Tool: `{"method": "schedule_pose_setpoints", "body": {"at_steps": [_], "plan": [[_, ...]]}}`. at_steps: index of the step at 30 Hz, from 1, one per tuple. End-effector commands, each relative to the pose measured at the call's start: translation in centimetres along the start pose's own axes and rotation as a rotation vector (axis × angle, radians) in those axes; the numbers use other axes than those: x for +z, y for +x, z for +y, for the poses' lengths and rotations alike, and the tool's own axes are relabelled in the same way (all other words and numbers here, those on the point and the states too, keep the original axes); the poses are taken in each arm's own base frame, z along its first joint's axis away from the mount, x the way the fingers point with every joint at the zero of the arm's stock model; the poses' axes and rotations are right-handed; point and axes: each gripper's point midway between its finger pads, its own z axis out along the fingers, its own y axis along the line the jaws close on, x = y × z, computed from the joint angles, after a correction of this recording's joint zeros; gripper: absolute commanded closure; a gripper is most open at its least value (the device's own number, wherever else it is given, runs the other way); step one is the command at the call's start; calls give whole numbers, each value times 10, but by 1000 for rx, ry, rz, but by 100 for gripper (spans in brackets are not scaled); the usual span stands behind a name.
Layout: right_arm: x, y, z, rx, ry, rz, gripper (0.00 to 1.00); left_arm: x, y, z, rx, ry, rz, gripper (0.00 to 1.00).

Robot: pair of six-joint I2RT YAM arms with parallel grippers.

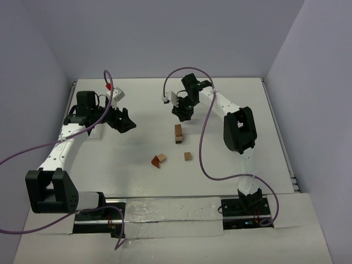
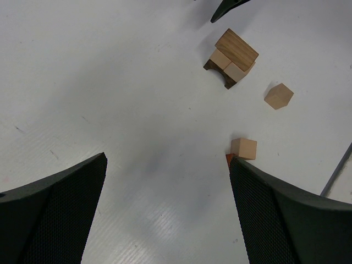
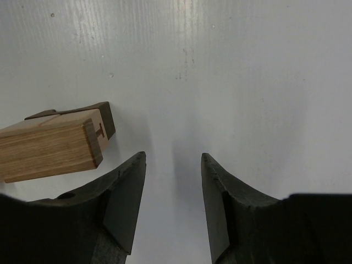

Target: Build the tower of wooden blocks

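The wood block tower [image 1: 178,133] is a short stack at mid-table: a dark base, two light tan cubes and a brown oak block on top [image 2: 234,58]. A loose tan cube [image 1: 187,156] lies to its near right. Another tan cube [image 2: 244,148] sits against a reddish wedge [image 1: 157,160] nearer the front. My right gripper [image 1: 183,114] hovers just behind the tower, its jaws narrowly apart with nothing between them [image 3: 172,157]; the tower's top block [image 3: 52,144] lies beside its left finger. My left gripper [image 1: 124,120] stands wide open [image 2: 168,159] over bare table, left of the blocks.
The white table [image 1: 239,99] is walled at the back and sides. Purple cables [image 1: 204,143] run along both arms. The tip of the right gripper [image 2: 228,8] shows at the top of the left wrist view.
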Motion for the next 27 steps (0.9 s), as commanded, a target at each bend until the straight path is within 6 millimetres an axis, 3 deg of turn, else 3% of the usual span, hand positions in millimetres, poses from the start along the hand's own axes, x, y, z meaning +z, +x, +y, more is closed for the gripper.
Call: {"method": "schedule_pose_setpoints", "body": {"at_steps": [1, 27], "plan": [[-11, -18, 10, -31, -18, -32, 49, 0, -17, -2, 37, 14, -48, 2], [-13, -19, 17, -43, -27, -26, 42, 1, -15, -3, 34, 14, -46, 2]]}}
